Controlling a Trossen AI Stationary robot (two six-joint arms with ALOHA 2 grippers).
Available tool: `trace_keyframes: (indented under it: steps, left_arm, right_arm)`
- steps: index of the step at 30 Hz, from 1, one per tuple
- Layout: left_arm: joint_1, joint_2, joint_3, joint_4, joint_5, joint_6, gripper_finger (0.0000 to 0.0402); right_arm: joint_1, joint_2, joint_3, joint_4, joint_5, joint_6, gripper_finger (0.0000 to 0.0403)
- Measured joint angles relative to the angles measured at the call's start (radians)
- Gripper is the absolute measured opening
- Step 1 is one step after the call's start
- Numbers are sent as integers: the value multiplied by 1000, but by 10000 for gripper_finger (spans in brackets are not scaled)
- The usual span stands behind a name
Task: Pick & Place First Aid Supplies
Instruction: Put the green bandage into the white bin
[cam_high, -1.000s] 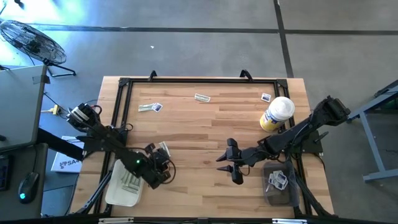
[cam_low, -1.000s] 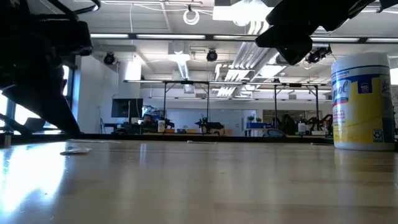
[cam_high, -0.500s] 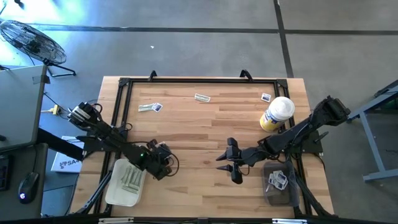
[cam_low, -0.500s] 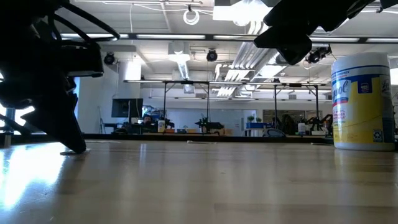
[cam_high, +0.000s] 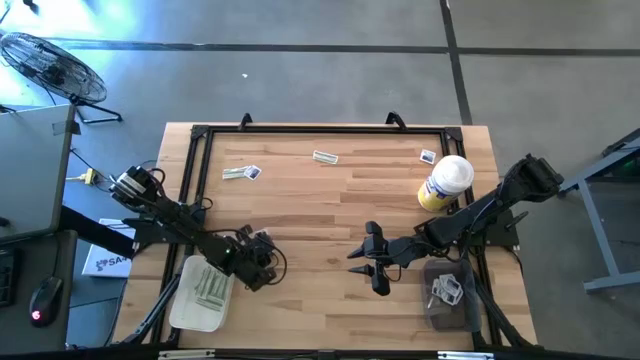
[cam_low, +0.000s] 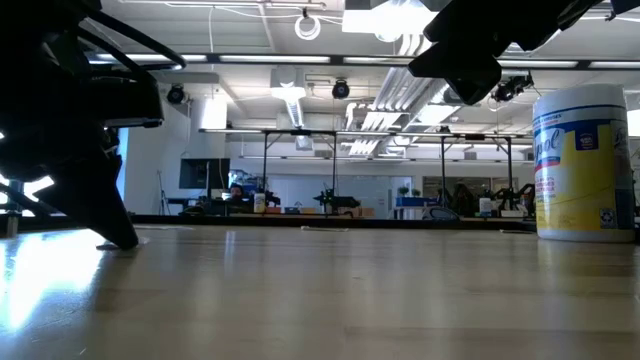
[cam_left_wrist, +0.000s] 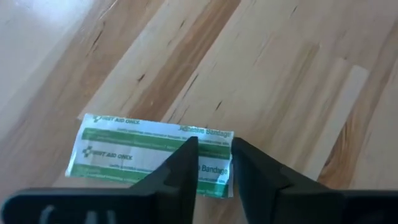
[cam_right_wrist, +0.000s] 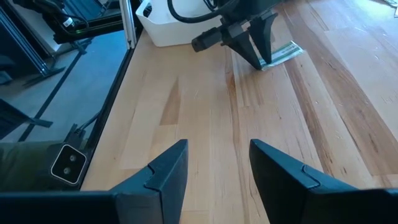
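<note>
A wooden table (cam_high: 330, 200) holds a yellow bottle (cam_high: 445, 183) (white cap), a tiny packet (cam_high: 428, 156) beside it, and strips (cam_high: 325, 157) farther off.

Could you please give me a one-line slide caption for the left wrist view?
Left end effector straddles one end of a green-and-white bandage packet lying flat on the wooden table.

The green-and-white packet (cam_left_wrist: 152, 155) on the tabletop (cam_left_wrist: 261, 68) reads "FIRST AID ONLY" twice along its left part and "Bandage" at its right end, while the yellow bottle (cam_low: 583, 165) shows only part of a blue brand word, not legible whole.
</note>
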Motion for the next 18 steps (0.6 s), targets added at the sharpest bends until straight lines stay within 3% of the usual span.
trace_keyframes:
  steps: [8, 18]
  left_arm:
    - [0, 9, -11, 14, 7, 7, 6]
    - [3, -72, 36, -54, -8, 131, 1]
  right_arm:
    - [0, 0, 0, 2, -8, 10, 165]
    - [1, 0, 0, 2, -8, 23, 166]
